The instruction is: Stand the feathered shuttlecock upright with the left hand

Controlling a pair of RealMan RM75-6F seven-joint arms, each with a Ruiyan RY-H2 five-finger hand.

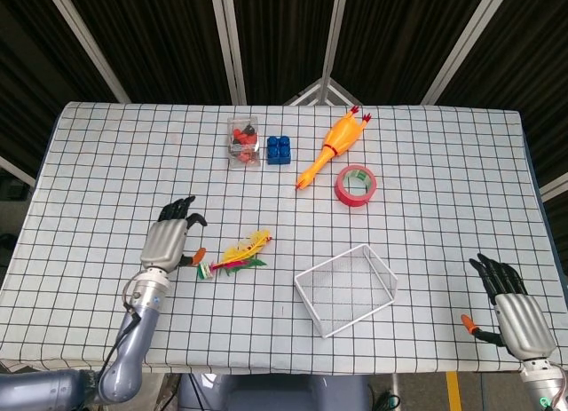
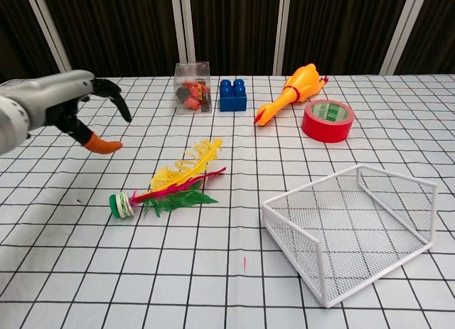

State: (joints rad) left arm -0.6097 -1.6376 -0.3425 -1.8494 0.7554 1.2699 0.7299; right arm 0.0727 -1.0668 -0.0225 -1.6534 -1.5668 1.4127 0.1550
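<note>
Head view shows the shuttlecock [image 1: 232,256] lying flat on the table [image 1: 106,171] a little left of frame centre, its green-and-white base toward the left hand [image 1: 169,242], which hovers just beside that base with fingers spread and empty. The right hand [image 1: 515,313] sits at the lower right corner, fingers apart, well away from the shuttlecock, beyond a wire basket [image 1: 348,289].

A robot test lab: a grid-checked cloth covers the counter [image 1: 106,162], with black curtains and a bare metal frame [image 1: 232,38] at 12 o'clock.
</note>
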